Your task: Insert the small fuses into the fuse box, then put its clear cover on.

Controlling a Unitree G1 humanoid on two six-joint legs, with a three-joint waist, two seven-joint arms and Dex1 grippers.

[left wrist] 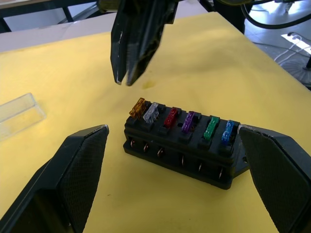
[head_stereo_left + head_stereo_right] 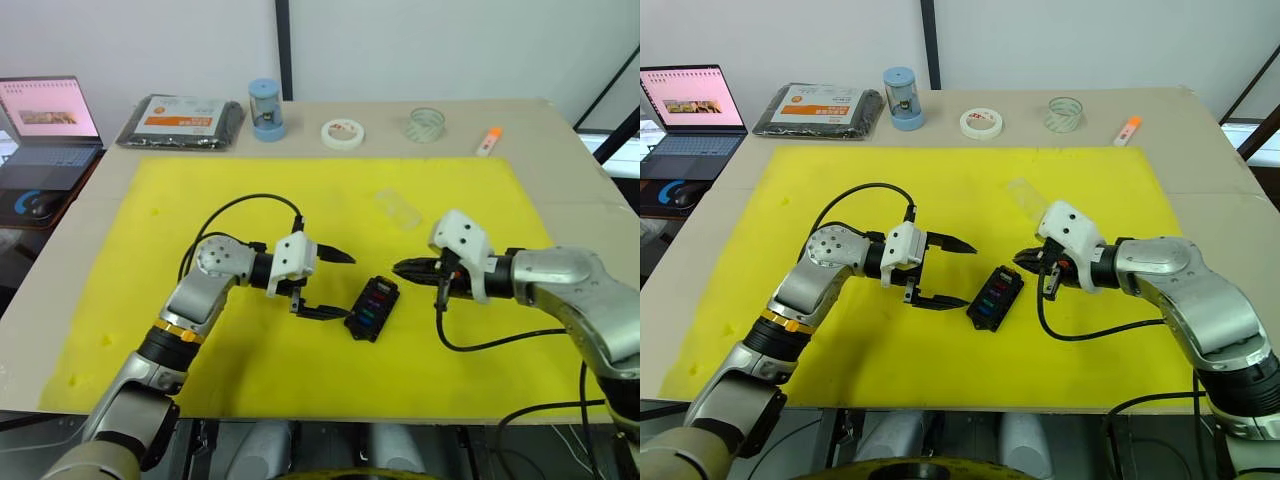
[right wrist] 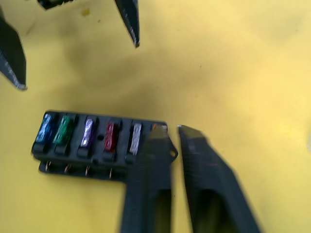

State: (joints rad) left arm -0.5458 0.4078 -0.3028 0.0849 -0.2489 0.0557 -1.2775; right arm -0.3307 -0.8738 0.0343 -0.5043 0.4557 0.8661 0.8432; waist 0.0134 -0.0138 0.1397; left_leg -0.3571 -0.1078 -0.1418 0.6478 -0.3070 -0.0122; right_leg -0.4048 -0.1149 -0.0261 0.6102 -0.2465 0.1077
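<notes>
Fuses [image 1: 184, 121] sit six in a row in the box [image 2: 372, 307], brown, grey, red, purple, green and blue, but the brown one still stands high and tilted, so we judge that it needs pressing in before the cover [image 2: 398, 208] goes on. The box lies on the yellow mat [image 2: 180, 190] near the middle of the surface, between our two claws, its long axis running from about 1 o'clock to 7 o'clock in the head views. Our left claw [image 2: 325, 285] hangs wide open and empty just beside the box at its 9 o'clock. Our right claw [image 2: 405, 268] is nearly closed, with a thin gap between the tips, holding nothing, its tips just off the brown-fuse end at about 1 o'clock. The cover lies flat on the mat at 12 o'clock from the box, well apart from it and nearer the right claw, which we judge the better arm for it. It is a clear, hard, thin-walled rectangular shell, nearly invisible against the yellow and probably slick to pinch. The box is matte black moulded plastic with a row of metal terminals along its side; the fuses are small translucent plastic blades standing proud of their slots.
</notes>
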